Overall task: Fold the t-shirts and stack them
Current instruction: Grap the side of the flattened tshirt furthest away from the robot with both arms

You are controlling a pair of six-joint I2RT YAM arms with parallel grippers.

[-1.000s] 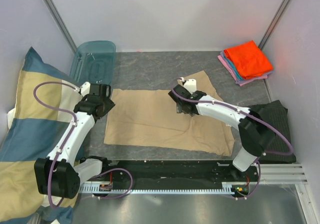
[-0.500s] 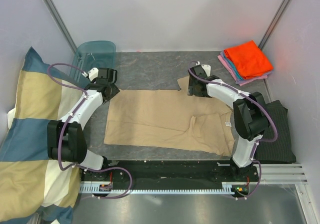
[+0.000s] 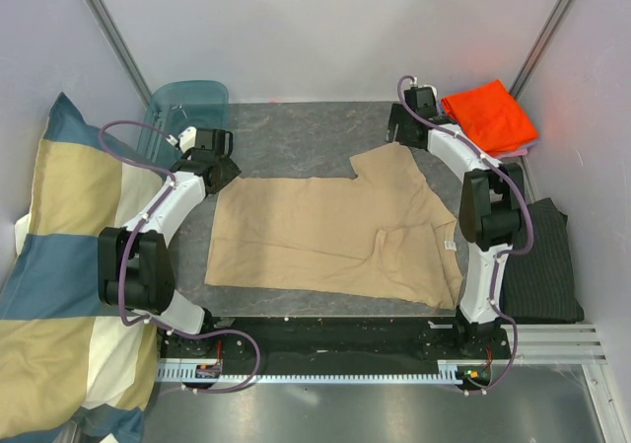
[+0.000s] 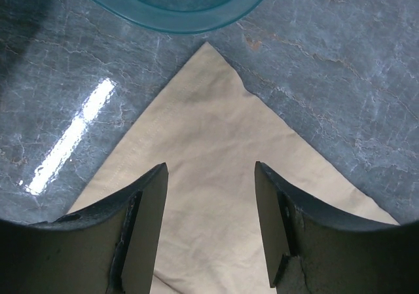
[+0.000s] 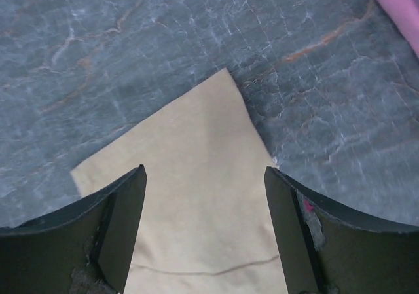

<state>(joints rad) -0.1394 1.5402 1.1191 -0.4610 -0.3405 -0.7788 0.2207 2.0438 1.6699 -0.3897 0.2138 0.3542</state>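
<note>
A tan t-shirt (image 3: 325,231) lies spread flat on the grey marble table. My left gripper (image 3: 222,172) hovers open over the shirt's far left corner (image 4: 209,124), and in the left wrist view the left gripper (image 4: 209,176) has only cloth below its jaws. My right gripper (image 3: 400,137) stands open above the far right sleeve. In the right wrist view the sleeve corner (image 5: 203,143) lies below the right gripper (image 5: 204,176), ungripped. A folded stack with an orange t-shirt (image 3: 490,115) on top sits at the far right, with blue and pink (image 5: 400,6) edges beneath.
A blue-and-cream checked pillow (image 3: 59,265) fills the left side. A clear teal bin (image 3: 187,112) lies just beyond the left gripper and shows again as the bin (image 4: 170,9) in the left wrist view. A dark grey striped cloth (image 3: 544,256) lies at the near right. Walls close in at the left, right and back.
Both arms reached farther back. The right gripper went from the shirt's middle to the far right sleeve, the left one from the left edge to the far left corner. Both jaws widened.
</note>
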